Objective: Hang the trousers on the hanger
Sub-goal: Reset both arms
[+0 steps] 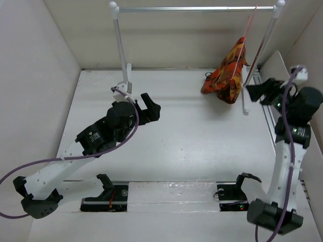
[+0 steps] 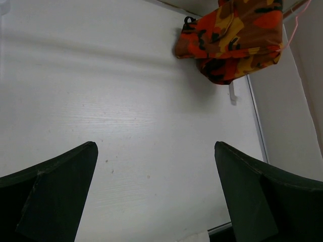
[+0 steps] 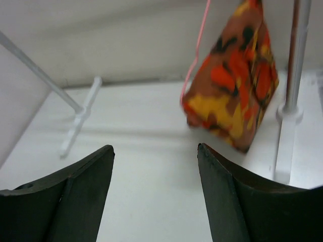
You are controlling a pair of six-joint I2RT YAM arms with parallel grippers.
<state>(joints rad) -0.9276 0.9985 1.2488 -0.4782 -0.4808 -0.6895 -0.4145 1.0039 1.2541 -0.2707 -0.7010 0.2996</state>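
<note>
Top external view shows the left arm stretched from the lower left toward mid-table, its left gripper (image 1: 153,107) high over the white table (image 1: 192,146). The right arm stands tall along the right edge, and the right gripper (image 1: 255,92) points at the trousers (image 1: 227,73) from just beside them. Both grippers are spread wide, holding and touching nothing. The trousers hang bunched in the upper right on the pink hanger (image 1: 248,30), which is hooked over the silver bar (image 1: 197,8). Right wrist view frames the trousers (image 3: 237,85) ahead, apart from the fingers (image 3: 222,191).
</note>
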